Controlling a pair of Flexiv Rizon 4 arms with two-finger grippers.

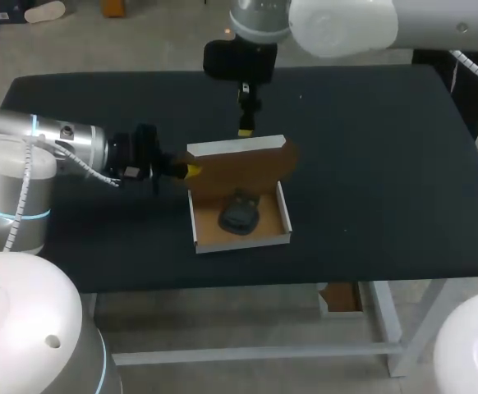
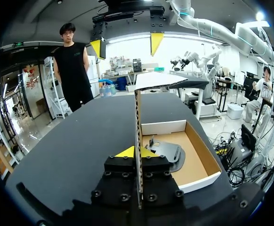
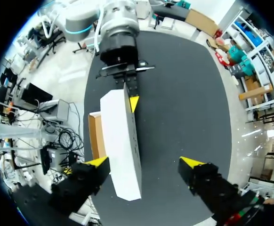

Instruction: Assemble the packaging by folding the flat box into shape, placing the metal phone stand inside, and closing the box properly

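Note:
A white cardboard box tray (image 1: 284, 215) with a brown inside lies on the black table. The dark metal phone stand (image 1: 239, 215) rests inside it, also seen in the left wrist view (image 2: 167, 153). The lid (image 1: 243, 168) stands raised over the tray's far side. My left gripper (image 1: 191, 170) is shut on the lid's side edge, and the cardboard shows edge-on between its fingers (image 2: 138, 151). My right gripper (image 1: 246, 123) hangs over the lid's top edge. Its jaws stand wide open (image 3: 144, 162), with the white lid (image 3: 120, 146) close beside one finger (image 3: 97, 162).
The black table (image 1: 387, 164) spreads wide to the right of the box and behind it. Its front edge runs just below the tray. My left arm (image 1: 58, 144) lies low over the table's left part.

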